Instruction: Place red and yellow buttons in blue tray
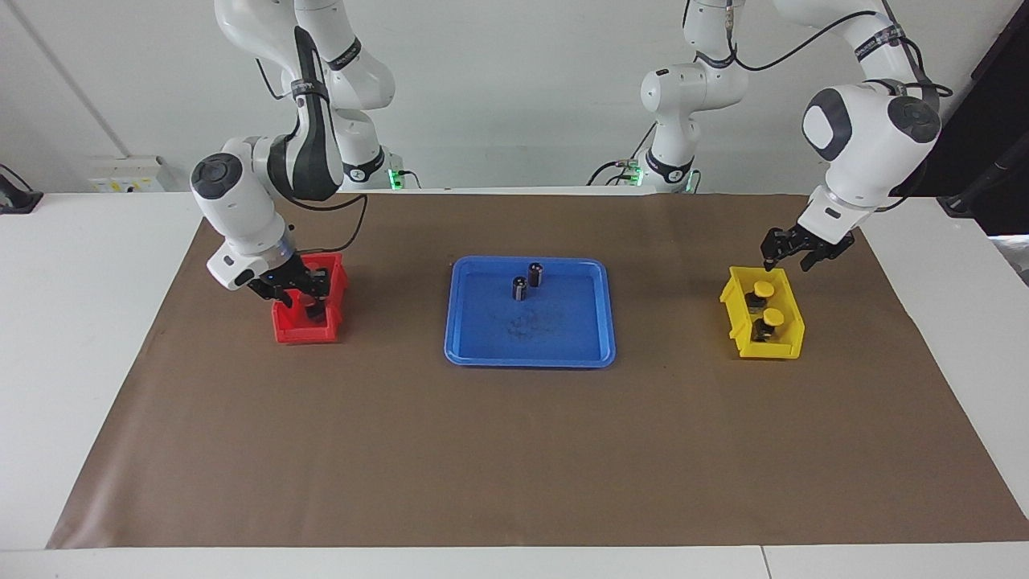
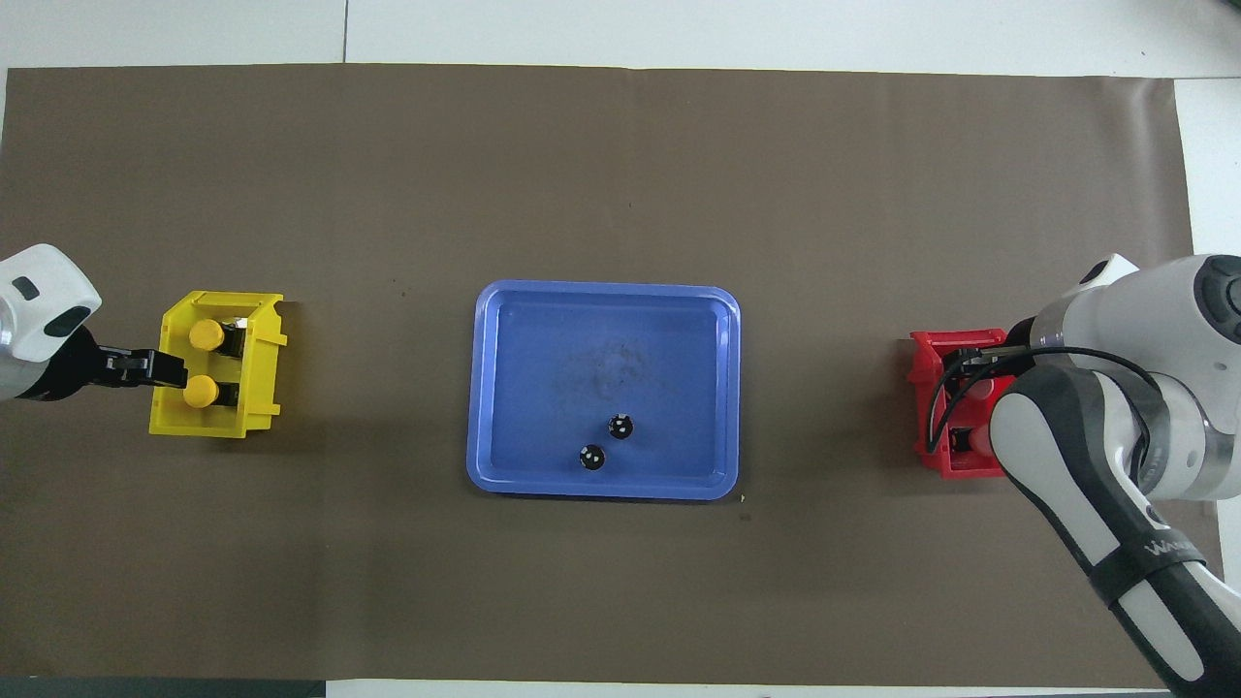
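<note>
1. Right gripper (image 1: 301,291) down inside red bin (image 1: 283,330), over the red buttons (image 2: 977,441); grip state unclear.
2. Left gripper (image 1: 792,253) over yellow bin (image 1: 784,347) rim, above yellow buttons (image 1: 764,289); closure unclear, nothing held.
3. Blue tray (image 1: 458,350) mid-table, holds only two dark cylinders (image 1: 520,288).

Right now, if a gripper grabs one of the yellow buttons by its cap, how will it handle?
The yellow buttons look rigid and probably light. Each round cap overhangs a narrower dark base, so one may tip if nudged. The snug yellow bin could make the lift scrape its walls.
</note>
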Robot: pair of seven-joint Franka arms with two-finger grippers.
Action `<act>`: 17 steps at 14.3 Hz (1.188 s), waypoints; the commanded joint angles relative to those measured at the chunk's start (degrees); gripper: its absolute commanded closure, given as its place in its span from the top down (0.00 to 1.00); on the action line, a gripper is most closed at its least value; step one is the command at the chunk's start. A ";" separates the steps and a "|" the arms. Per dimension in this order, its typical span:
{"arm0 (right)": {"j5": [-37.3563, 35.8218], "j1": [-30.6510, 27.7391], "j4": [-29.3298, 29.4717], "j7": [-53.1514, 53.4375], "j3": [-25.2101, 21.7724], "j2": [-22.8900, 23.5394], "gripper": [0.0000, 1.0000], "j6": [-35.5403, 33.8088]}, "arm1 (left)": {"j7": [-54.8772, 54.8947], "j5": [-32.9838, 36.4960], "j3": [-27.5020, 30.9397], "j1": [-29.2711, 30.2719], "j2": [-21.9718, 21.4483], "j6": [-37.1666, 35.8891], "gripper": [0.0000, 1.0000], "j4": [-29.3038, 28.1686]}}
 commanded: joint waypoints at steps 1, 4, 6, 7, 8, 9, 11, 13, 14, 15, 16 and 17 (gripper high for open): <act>0.68 -0.39 -2.23 0.16 0.23 -1.52 0.61 1.97 | -0.93 -0.57 -0.29 0.42 1.31 3.95 0.74 -1.57; 0.60 -0.39 -2.66 0.07 0.23 -1.79 0.60 2.15 | -2.69 -0.57 -0.29 0.25 2.10 6.93 0.74 -3.84; 0.68 -0.74 -3.10 -0.45 0.23 -1.96 0.59 2.15 | -2.87 -0.57 -0.29 0.25 2.19 9.13 0.74 -5.60; 0.68 -0.74 -3.45 -1.07 0.23 -1.96 0.57 2.15 | -2.87 -0.57 -0.29 0.25 2.36 9.84 0.74 -5.87; 0.68 -0.91 -3.63 -1.68 0.23 -2.31 0.55 2.15 | -2.87 -0.57 -0.29 0.25 2.45 10.02 0.74 -6.40; 0.60 -0.91 -3.81 -1.86 0.23 -2.32 0.53 2.15 | -2.87 -0.57 -0.29 0.25 2.63 10.02 0.74 -6.66; 0.68 -0.91 -3.90 -1.95 0.23 -2.32 0.48 1.97 | -2.87 -0.57 -0.29 0.25 2.37 10.46 0.74 -7.72; 0.60 -0.83 -3.81 -1.95 0.23 -2.32 0.40 1.97 | -2.87 -0.57 -0.38 0.16 2.28 11.42 0.74 -8.69; 0.60 -0.83 -3.72 -1.95 0.23 -2.32 0.34 1.88 | -2.95 -0.66 -0.38 -0.10 2.54 11.95 0.74 -8.69; 0.60 -0.74 -3.55 -1.95 0.23 -2.32 0.27 1.71 | -2.96 -0.66 -0.38 -0.19 2.54 12.30 0.73 -8.69; 0.60 -0.74 -2.85 -2.04 0.32 -2.14 0.24 1.01 | -3.04 -0.66 -0.38 -0.19 2.63 12.48 0.70 -8.69; 0.60 -0.48 -1.36 -2.13 0.23 -1.79 0.23 -0.30 | -3.74 -0.66 -0.38 -0.37 2.63 12.74 0.65 -8.69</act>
